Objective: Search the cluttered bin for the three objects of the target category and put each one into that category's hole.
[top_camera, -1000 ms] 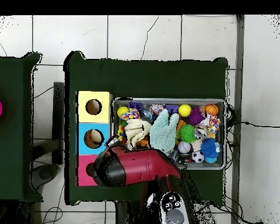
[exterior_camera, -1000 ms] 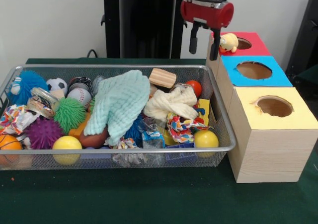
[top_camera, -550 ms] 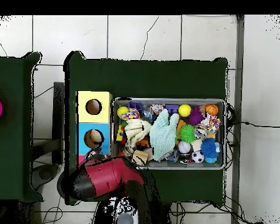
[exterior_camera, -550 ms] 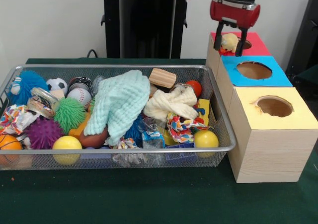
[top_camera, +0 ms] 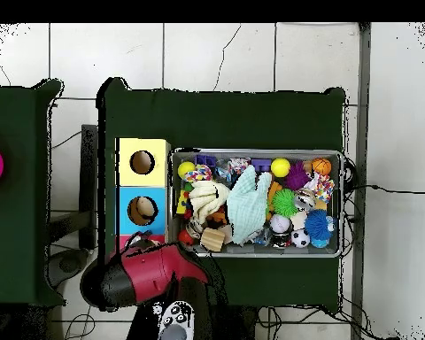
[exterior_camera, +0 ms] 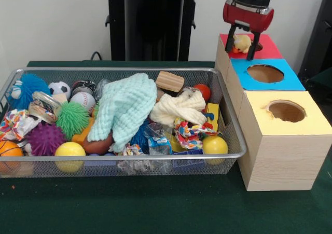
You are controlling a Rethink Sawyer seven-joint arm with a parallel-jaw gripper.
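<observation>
- The gripper hangs over the red box, the farthest of three boxes standing in a row just beside the wire bin.
- Its two black fingers point down and stand a little apart, with a small yellow plush toy between them.
- I cannot tell if the toy is held or if its underside touches the red top.
- The toy is at the near-left edge of the hole in the red box, partly covering it.
- Next in the row is the blue box with its round hole, and nearest to the camera is the yellow box with a round hole that has a rough edge.
- In the overhead view the red arm covers most of the red box; the yellow box and the blue box show beside the bin.
- The bin is full of mixed things: a pale green knitted cloth lies over the middle, and a cream cloth is bunched up next to it.
- A wooden block rests near the back wall of the bin, and a red ball is just beside it.
- At the front there are two yellow balls, one near each side, and an orange ball in the left corner.
- On the left side are a blue spiky ball, a green spiky ball, a purple spiky ball, a soccer ball and a baseball.
- The bin and the boxes stand on a dark green table.
</observation>
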